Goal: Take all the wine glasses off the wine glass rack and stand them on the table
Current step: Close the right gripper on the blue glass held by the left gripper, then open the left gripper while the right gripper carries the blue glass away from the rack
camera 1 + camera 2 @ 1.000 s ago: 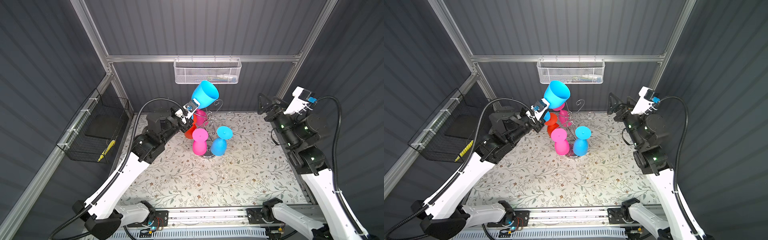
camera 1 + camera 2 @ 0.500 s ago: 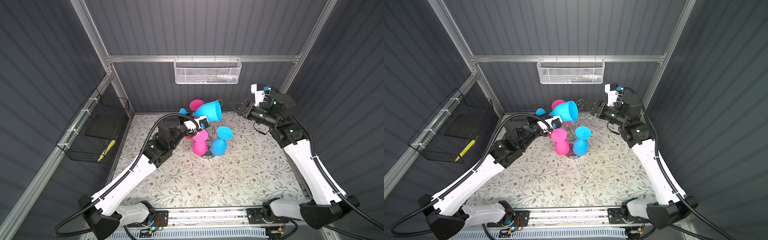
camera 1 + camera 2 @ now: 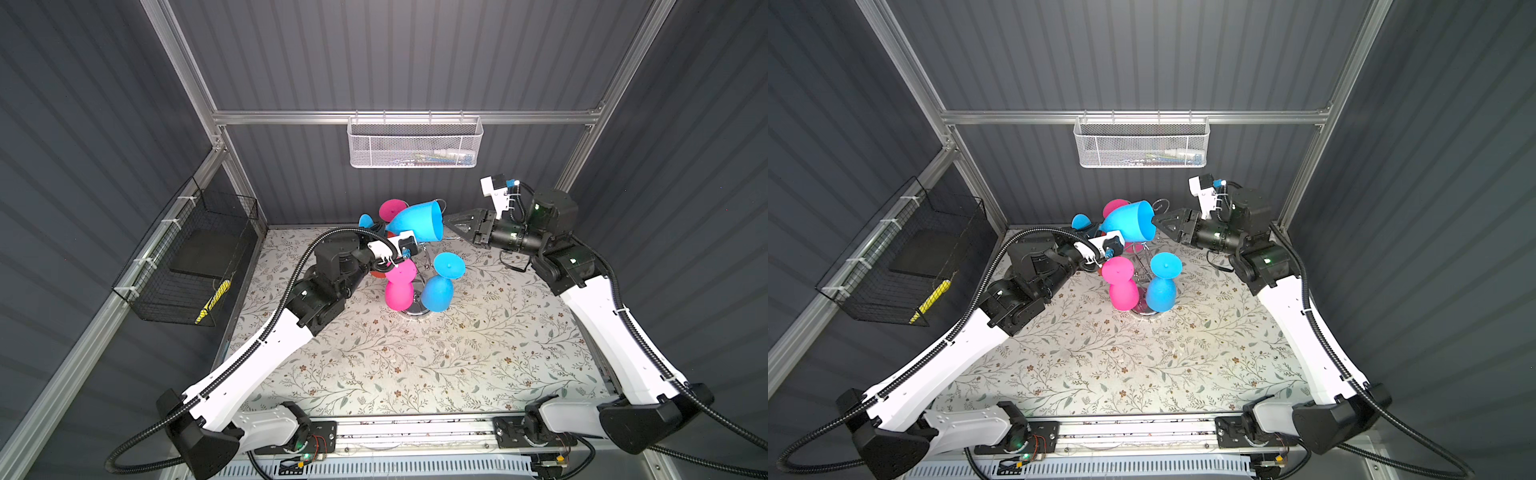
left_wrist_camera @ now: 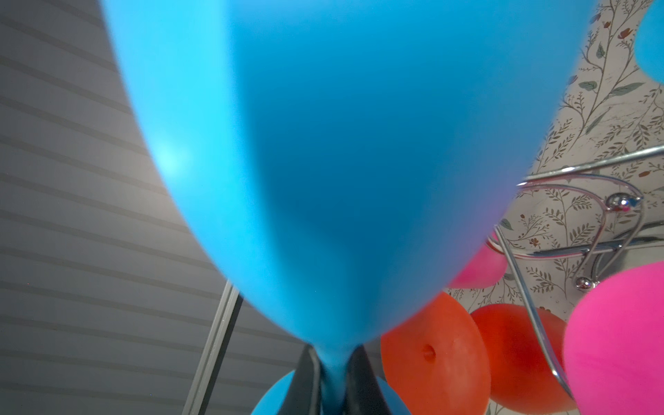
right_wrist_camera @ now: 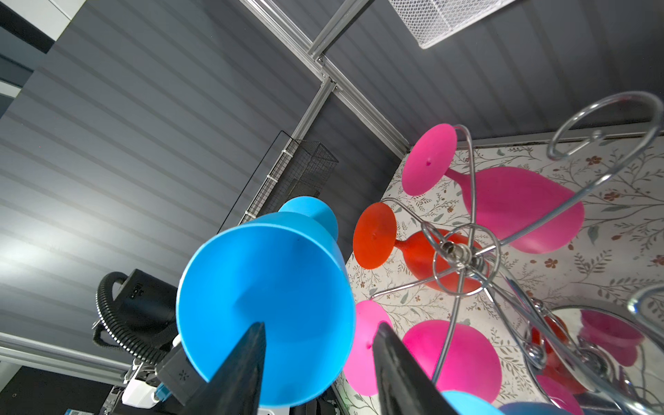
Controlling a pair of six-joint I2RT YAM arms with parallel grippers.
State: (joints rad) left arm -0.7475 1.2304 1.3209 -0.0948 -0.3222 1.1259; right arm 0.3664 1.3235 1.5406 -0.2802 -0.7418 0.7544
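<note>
At the centre of the worktop (image 3: 415, 365) I find the wine glass rack (image 3: 413, 312) upright. A pink glass (image 3: 398, 291) and a second blue glass (image 3: 436, 293) hang on its near side. Beyond, at the rack's 12 o'clock and apparently clear of its arms, the blue wine glass (image 3: 415, 222) lies tilted, mouth toward 3 o'clock. Left gripper (image 4: 332, 391): jaws clamped on its stem. Right gripper (image 5: 319, 325): jaws apart, straddling the rim, 1 finger seemingly inside. I judge the lift-off done and a handover in hand. Next, the right jaws must close gently on the rim before the left releases.
</note>
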